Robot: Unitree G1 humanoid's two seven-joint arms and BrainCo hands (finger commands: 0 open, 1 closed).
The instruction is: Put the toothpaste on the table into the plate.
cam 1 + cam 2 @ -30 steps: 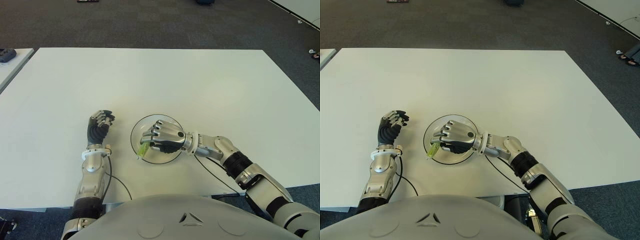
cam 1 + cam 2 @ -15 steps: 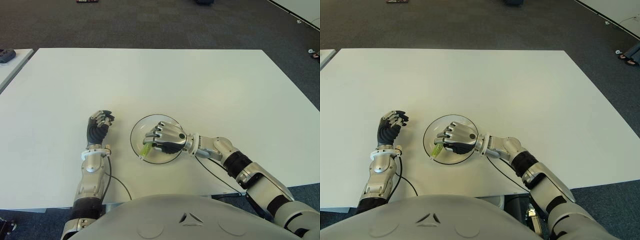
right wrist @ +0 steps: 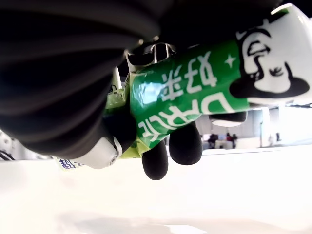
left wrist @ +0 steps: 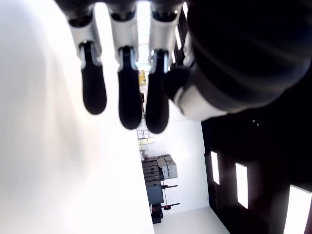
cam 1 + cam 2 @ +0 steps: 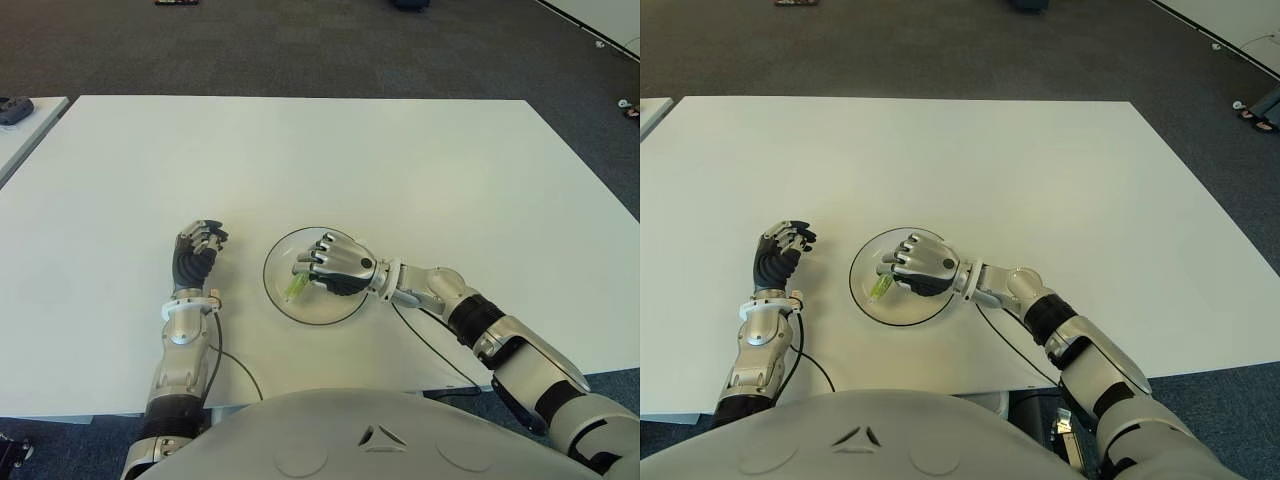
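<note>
A green and white toothpaste tube is held in my right hand, whose fingers are curled around it over the round clear plate near the table's front edge. The right wrist view shows the tube close up, pinned between fingers and palm just above the plate's surface. The tube's green end pokes out to the left of the hand, inside the plate's rim. My left hand shows to the left of the plate with its fingers curled and nothing in them.
The white table stretches wide behind the plate. A cable runs toward the table's front edge by my left forearm. Dark carpet lies beyond the table, and a second white table's corner shows at far left.
My right hand has carried the toothpaste a little down and to the right, from the plate's front-left rim further inside the plate. The left hand has not moved.
</note>
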